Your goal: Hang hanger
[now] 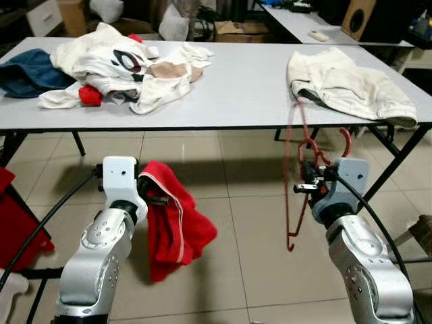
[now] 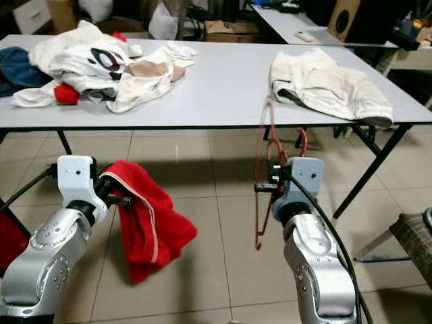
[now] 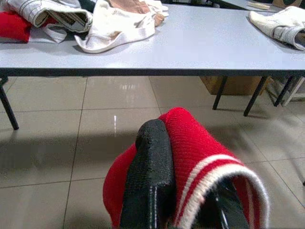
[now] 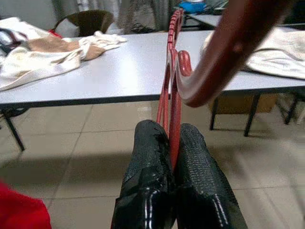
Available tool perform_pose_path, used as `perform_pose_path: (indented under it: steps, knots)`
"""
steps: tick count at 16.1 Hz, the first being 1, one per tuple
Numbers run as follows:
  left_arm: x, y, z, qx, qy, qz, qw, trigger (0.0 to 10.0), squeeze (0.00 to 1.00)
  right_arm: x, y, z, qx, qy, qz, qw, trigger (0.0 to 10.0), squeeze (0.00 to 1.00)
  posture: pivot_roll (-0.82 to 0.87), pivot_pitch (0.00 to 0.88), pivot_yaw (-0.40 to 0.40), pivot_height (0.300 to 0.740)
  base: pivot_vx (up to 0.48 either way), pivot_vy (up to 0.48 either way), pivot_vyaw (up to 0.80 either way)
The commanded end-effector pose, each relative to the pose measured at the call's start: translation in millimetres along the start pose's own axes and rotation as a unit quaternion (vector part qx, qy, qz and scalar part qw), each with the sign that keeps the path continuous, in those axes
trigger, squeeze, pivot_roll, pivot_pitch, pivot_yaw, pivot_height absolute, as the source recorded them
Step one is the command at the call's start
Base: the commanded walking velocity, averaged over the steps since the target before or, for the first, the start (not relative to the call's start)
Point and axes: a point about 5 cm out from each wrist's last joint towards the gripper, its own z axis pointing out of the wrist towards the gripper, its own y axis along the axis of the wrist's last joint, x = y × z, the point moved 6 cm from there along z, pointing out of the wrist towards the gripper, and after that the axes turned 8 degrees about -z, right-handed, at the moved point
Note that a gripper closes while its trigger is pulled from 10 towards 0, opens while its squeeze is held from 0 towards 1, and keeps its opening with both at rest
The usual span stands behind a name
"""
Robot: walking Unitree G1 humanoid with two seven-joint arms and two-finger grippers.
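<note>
Red hanger (image 1: 297, 177) is held on its side in front of the grey table (image 1: 250, 88), below its front edge and above the tiled floor (image 1: 250, 223), with its hook (image 1: 345, 140) curling up just beside the wrist housing. It is clamped by the right gripper (image 4: 172, 157), whose two black fingers (image 4: 147, 181) are pressed together on the thin red frame, as is seen in the right wrist view.

A red garment with white trim (image 1: 172, 226) is gripped by the left gripper (image 1: 160, 200); in the left wrist view the cloth (image 3: 190, 157) is draped over and pinched between the black fingers (image 3: 150, 176), and the rest is left hanging down toward the floor.

On the table's right part a cream garment (image 1: 347, 84) is laid, its edge reaching the front rim just above the hanger. On the left part a heap of clothes (image 1: 125, 67) is piled: white and cream pieces, a small red item (image 1: 90, 96) and a dark blue garment (image 1: 27, 73) at the far left end. Another red cloth (image 1: 17, 223) is seen low at the left edge of the head view. A second table (image 1: 304, 23) is placed further back.
</note>
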Motion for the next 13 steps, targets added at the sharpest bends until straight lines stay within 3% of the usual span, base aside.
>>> perform_pose_path:
  steps: [1,5,10,13]
  knots:
    - [-5.3,10,1.1,-0.016,-0.008,0.009,1.0,10.0,0.0,2.6,4,2.0,-0.006,0.008,-0.005,1.0,10.0,0.0,-0.07,0.0,-0.032,0.74,0.0,-0.345,0.0]
    - [-13.3,10,3.9,-0.014,-0.022,0.014,1.0,10.0,0.0,-5.5,13,4.2,-0.03,-0.031,-0.053,0.998,10.0,0.0,-0.07,0.0,-0.033,0.74,0.0,-0.388,0.0]
    - [-17.7,11,7.6,-0.015,-0.033,0.017,0.999,10.0,0.0,-1.9,8,5.6,-0.01,-0.007,0.003,1.0,10.0,0.0,-0.06,0.0,-0.026,0.74,0.0,-0.48,0.0]
    - [-18.4,10,5.4,-0.012,-0.034,0.019,0.999,10.0,0.0,-1.5,5,3.9,-0.006,-0.011,0.008,1.0,10.0,0.0,-0.06,0.0,-0.028,0.74,0.0,-0.48,0.0]
